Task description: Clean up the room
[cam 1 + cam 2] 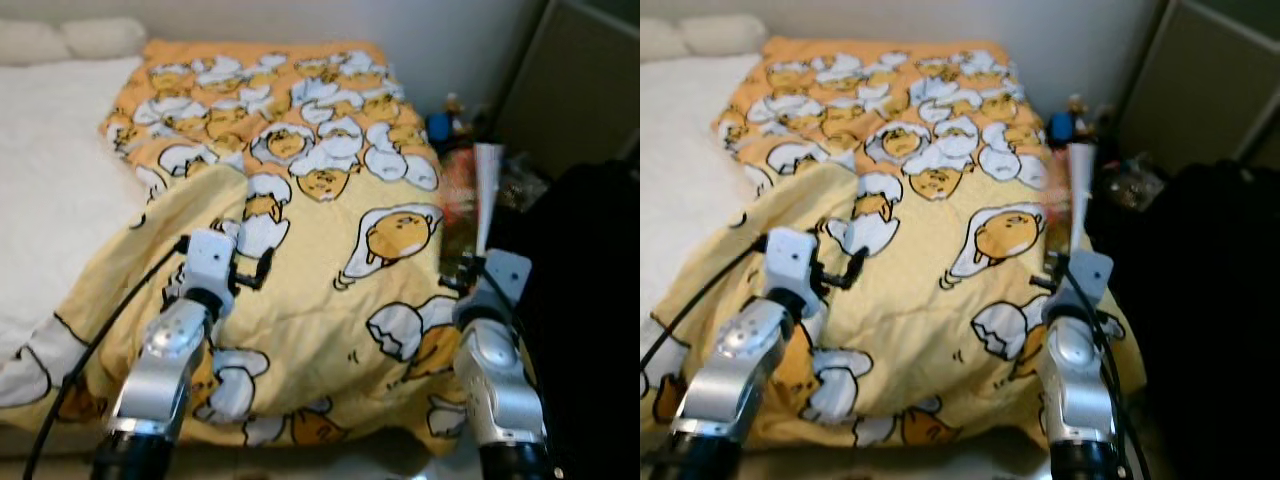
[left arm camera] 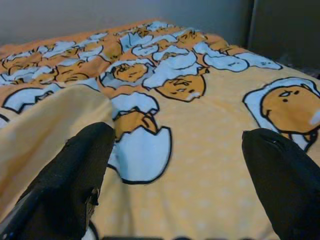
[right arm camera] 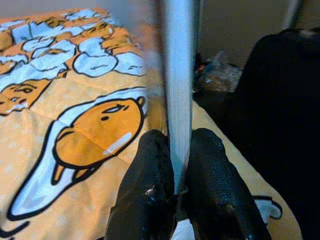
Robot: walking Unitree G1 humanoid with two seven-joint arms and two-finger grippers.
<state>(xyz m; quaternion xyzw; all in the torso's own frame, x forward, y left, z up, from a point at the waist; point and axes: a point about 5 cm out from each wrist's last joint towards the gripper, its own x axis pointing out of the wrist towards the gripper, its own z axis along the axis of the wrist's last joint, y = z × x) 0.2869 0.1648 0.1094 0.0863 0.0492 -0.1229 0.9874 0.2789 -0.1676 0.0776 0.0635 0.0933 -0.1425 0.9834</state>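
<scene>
While your right end effector (image 3: 175,165) clamps a thin book (image 3: 178,75) upright at the bed's (image 1: 60,200) right edge, your left end effector (image 2: 175,185) gapes wide over the blanket (image 1: 330,250), holding nothing.

Both silver arms reach forward, elbows low, wrists raised. The left gripper (image 2: 175,165) is held level and its two black fingers (image 2: 75,185) stand wide apart with nothing between them. The right gripper (image 3: 179,165) points forward and slightly down, its fingers (image 3: 150,175) pressed together on a thin flat magazine (image 3: 178,75)
</scene>
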